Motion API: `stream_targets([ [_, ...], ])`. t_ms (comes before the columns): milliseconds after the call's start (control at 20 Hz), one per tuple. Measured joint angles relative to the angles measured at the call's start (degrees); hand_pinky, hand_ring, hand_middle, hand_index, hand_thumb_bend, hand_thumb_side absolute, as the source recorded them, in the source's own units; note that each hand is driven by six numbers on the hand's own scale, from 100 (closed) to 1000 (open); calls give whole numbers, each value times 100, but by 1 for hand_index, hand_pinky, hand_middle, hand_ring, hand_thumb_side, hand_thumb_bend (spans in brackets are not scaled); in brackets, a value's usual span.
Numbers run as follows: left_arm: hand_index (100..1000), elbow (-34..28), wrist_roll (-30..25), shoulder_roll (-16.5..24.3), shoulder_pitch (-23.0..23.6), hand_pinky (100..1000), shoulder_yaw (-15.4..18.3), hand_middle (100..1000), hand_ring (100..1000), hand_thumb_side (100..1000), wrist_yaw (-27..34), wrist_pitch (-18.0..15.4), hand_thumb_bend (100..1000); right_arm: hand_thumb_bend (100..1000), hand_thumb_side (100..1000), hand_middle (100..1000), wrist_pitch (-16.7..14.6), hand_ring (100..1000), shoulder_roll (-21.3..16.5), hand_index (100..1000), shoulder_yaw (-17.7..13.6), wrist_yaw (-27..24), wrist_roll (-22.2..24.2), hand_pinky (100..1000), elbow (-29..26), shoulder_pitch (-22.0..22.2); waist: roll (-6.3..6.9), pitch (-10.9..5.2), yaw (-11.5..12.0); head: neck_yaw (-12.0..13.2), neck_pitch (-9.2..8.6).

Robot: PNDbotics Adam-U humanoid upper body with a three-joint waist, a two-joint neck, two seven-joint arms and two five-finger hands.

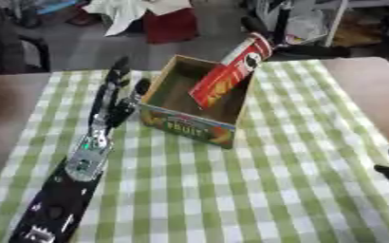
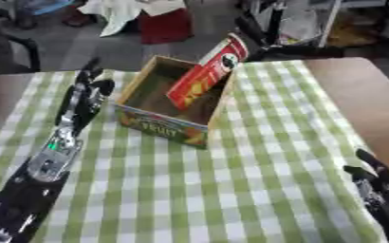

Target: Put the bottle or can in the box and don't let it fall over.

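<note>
- A table (image 1: 372, 90) with a brown top fills most of both views; a green-and-white checked cloth (image 1: 231, 190) covers its middle.
- An open cardboard box (image 1: 185, 126) stands on the cloth, a little left of centre and toward the far side. Its near wall carries a colourful fruit print with lettering.
- A tall red can (image 1: 227, 76), of the crisp-tube kind, is in the box. It is not upright: it leans steeply, its lower end down inside the box and its upper end, with a white band, sticking out past the box's far right corner.
- The robot's left hand (image 1: 115, 102) comes in from the lower left, at the end of a black-and-silver arm that lies across the cloth. The hand sits just beside the box's left wall, with the fingers straight and pointing away from the robot. One finger (image 1: 140, 88) is at the box's left rim; whether it touches the cardboard cannot be told. It holds nothing.
- The robot's right hand (image 2: 376, 182) shows at the lower right edge, well apart from the box, over the right side of the cloth. Only dark fingers pointing up are seen; they look relaxed and carry nothing.
- Beyond the table's far edge lies a cluttered floor with a red object (image 1: 171, 24) and pale cloth (image 1: 119, 12).
</note>
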Motion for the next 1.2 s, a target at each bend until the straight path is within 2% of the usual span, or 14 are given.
stream_targets([
  [50,995,-321,-20,19,295,912,15,962,1000,836,165,74,626,100,604,1000,5,855,-2,925,-3,1,-11,982,0,2,1,0,42,-14,0],
  [250,985,-1284,3,18,1287,908,224,953,1000,826,450,350,569,100,605,1000,-3,856,-16,925,-37,3,-41,982,1,42,12,0,138,-66,1],
  [500,977,-1759,194,-261,1953,900,540,943,996,831,320,543,526,100,605,1000,7,856,-17,925,-64,5,-64,982,1,57,14,-14,255,-107,10],
  [650,976,-1771,273,-388,2152,899,647,940,988,826,200,596,516,100,605,1000,4,856,-18,925,-70,20,-74,982,2,102,31,-33,283,-109,62],
  [1200,975,-1800,239,-444,2159,893,663,936,972,831,163,596,499,100,605,1000,10,856,-20,925,-70,40,-86,982,2,103,51,-57,271,-96,145],
])
